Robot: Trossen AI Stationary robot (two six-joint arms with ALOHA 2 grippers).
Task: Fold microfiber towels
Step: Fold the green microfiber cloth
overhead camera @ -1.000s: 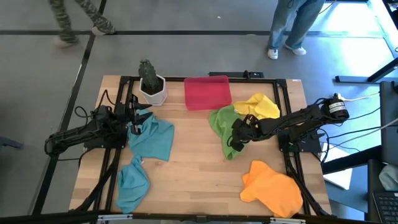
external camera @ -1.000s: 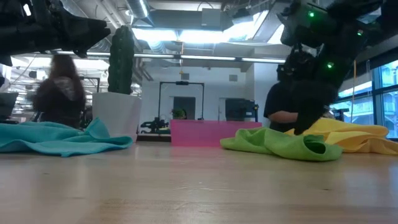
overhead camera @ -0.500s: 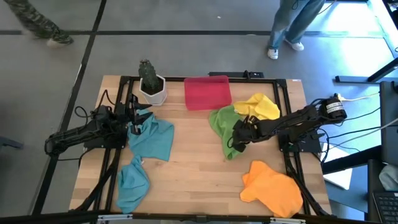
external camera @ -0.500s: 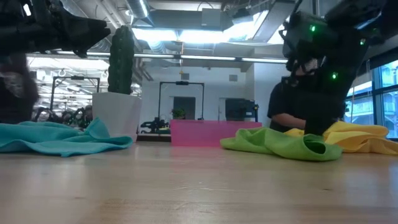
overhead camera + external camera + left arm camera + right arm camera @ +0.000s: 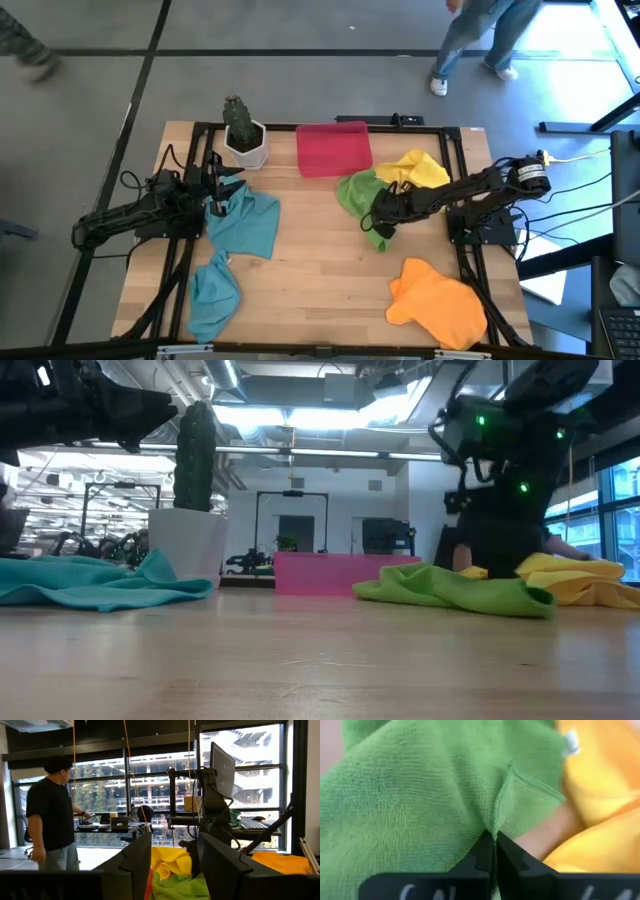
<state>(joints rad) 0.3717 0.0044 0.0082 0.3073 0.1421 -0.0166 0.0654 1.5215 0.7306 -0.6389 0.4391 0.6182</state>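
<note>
Right end effector is pinched shut on an edge fold of the lime green towel, right of centre, crumpled against the yellow towel. The towel's bulk lies up-frame of the grip. Left end effector waits, fingers parted, over a teal towel far left; right arm is nearer.

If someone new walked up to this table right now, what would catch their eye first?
Probably the right gripper, pinched shut on a fold of the lime green towel right of the table's middle, beside the yellow towel. Next, the bright cloths scattered around: an orange towel at the near right and two teal towels on the left by the waiting left gripper. A red tray and a potted cactus sit along the far edge.
</note>
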